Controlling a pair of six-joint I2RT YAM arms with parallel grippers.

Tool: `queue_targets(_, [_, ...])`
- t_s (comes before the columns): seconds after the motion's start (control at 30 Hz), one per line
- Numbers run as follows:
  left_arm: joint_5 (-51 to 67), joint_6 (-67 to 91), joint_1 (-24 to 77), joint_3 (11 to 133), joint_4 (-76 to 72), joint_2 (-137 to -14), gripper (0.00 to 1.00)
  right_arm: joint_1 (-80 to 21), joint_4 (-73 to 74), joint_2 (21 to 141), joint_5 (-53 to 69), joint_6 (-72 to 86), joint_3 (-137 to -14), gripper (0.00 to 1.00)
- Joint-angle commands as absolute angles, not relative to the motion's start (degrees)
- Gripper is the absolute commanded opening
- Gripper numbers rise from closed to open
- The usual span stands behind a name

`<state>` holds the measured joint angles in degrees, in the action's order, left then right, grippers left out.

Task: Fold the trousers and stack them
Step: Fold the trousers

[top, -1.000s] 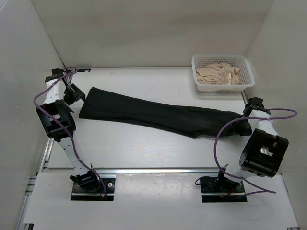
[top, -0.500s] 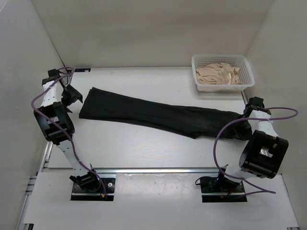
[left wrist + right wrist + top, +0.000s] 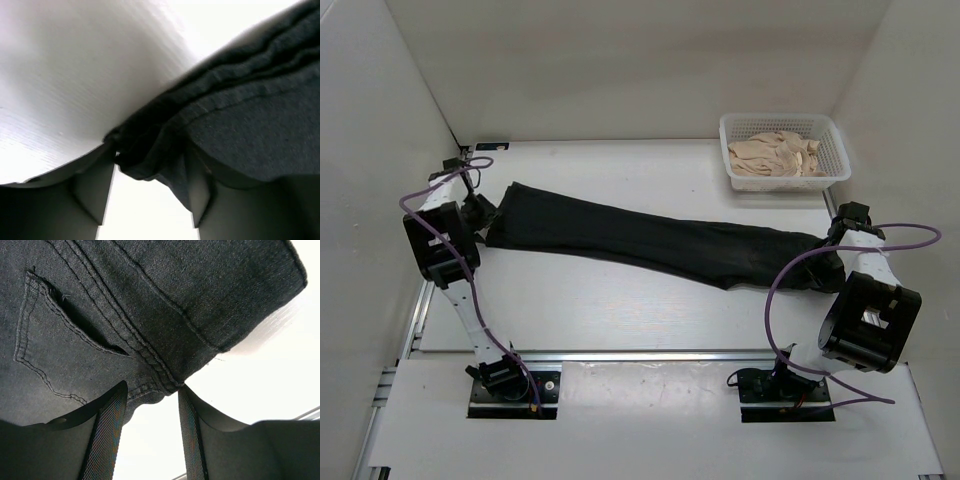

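Note:
The black trousers (image 3: 640, 240) lie flat and long across the table, leg ends at the left and waist at the right. My left gripper (image 3: 480, 212) is at the leg ends. In the left wrist view (image 3: 150, 170) the bunched hem (image 3: 145, 155) sits between its closing fingers. My right gripper (image 3: 838, 250) is at the waist end. In the right wrist view (image 3: 150, 390) its fingers are part open at the stitched waistband (image 3: 160, 375), beside a back pocket (image 3: 65, 335).
A white basket (image 3: 833, 130) with beige cloth (image 3: 775, 155) stands at the back right. White walls enclose the table on the left, back and right. The arm bases sit on a rail at the near edge.
My left arm has come down at the leg ends and its fingers are now closing on the hem. The right arm and the trousers have stayed in place.

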<state>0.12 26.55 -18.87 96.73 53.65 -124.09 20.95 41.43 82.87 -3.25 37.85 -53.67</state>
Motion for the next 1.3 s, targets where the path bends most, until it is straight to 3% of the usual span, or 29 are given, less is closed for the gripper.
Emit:
queue_targets(0.0, [0.6, 27.9, -18.7, 95.1, 51.5, -125.1, 0.63, 21.2, 40.3, 81.4, -1.9, 36.9, -55.2, 0.5])
queue_targets(0.03, [-0.3, 27.9, -18.7, 95.1, 51.0, -125.2, 0.57, 21.2, 40.3, 81.4, -1.8, 36.9, -55.2, 0.5])
queue_targets(0.13, [-1.2, 28.5, -18.7, 97.5, 51.0, -125.8, 0.15, 21.2, 40.9, 80.9, -0.6, 36.9, -56.2, 0.51])
queue_targets(0.17, [-1.2, 28.5, -18.7, 98.3, 52.3, -125.8, 0.1, 21.2, 41.7, 80.9, -0.6, 36.9, -56.2, 0.51])
queue_targets(0.3, [-4.9, 29.0, -19.2, 102.2, 54.1, -123.1, 0.1, 21.2, 44.0, 78.1, -0.1, 35.5, -58.6, 0.75])
queue_targets(0.37, [-6.2, 29.0, -19.2, 104.5, 54.8, -120.2, 0.1, 21.2, 45.3, 77.0, -0.1, 34.7, -59.6, 0.79])
queue_targets(0.73, [-9.4, 21.0, -11.6, 120.4, 63.4, -108.5, 0.1, 21.2, 50.4, 71.2, 1.1, 33.7, -64.3, 0.82])
queue_targets(0.97, [-9.5, 17.1, 5.7, 122.3, 63.4, -102.7, 0.1, 20.7, 50.4, 70.1, 2.2, 33.7, -64.9, 0.82])
queue_targets(1.17, [-8.8, 19.6, 24.6, 120.1, 62.7, -102.7, 0.1, 20.7, 50.4, 69.6, 2.7, 33.7, -64.3, 0.82])
queue_targets(1.27, [-8.8, 22.0, 29.2, 117.9, 60.8, -103.9, 0.1, 20.7, 50.4, 69.6, 2.7, 33.7, -63.8, 0.82])
